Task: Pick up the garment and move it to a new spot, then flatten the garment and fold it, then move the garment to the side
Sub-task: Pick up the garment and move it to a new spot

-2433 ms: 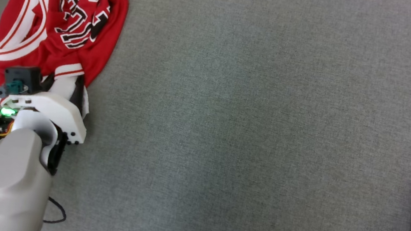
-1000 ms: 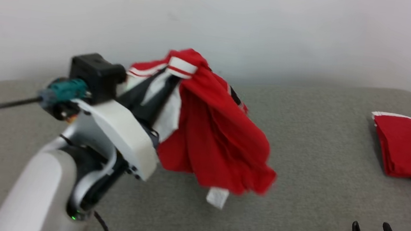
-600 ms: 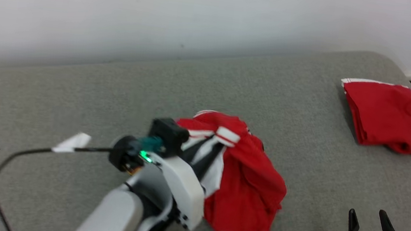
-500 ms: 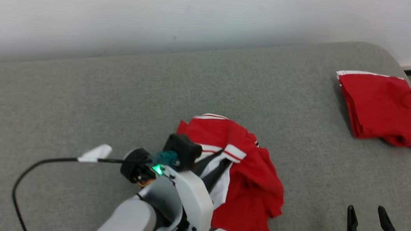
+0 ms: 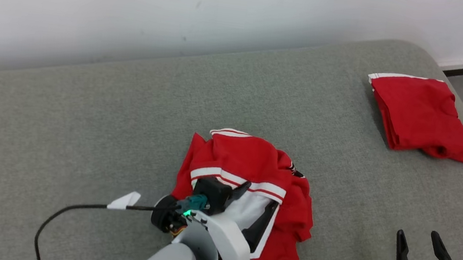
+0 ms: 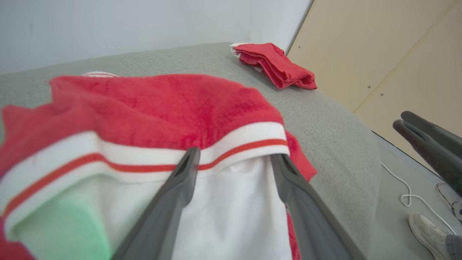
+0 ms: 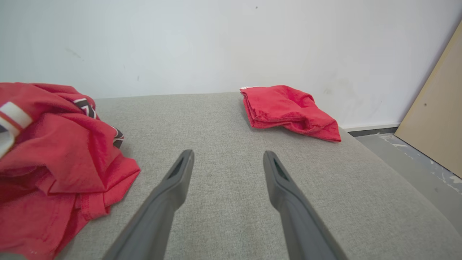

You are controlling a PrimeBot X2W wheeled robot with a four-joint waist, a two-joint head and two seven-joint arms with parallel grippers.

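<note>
The garment (image 5: 250,159) is a red jersey with white, red-striped trim, lying crumpled in a heap on the grey padded table (image 5: 82,120), near its front middle. My left gripper (image 5: 259,195) is open, its two fingers spread over the garment's white panel just below the striped band. The left wrist view shows that white cloth (image 6: 231,202) between the fingers of the left gripper (image 6: 234,155), with the red part of the garment (image 6: 162,101) beyond. My right gripper (image 5: 417,234) is open over bare table at the front right, apart from the garment (image 7: 54,144) to its left, with nothing between the fingers of the right gripper (image 7: 228,154).
A folded red cloth (image 5: 419,115) lies at the table's back right corner. A black cable (image 5: 71,212) with a white tag trails left of my left arm. A pale wall runs behind the table. Right of the table is floor, a tan board (image 6: 397,54), and a person's shoe (image 6: 426,227).
The head camera has shifted. My left gripper brought the hanging garment down onto the table and opened its jaws; the garment now rests in a heap. The right gripper stays open.
</note>
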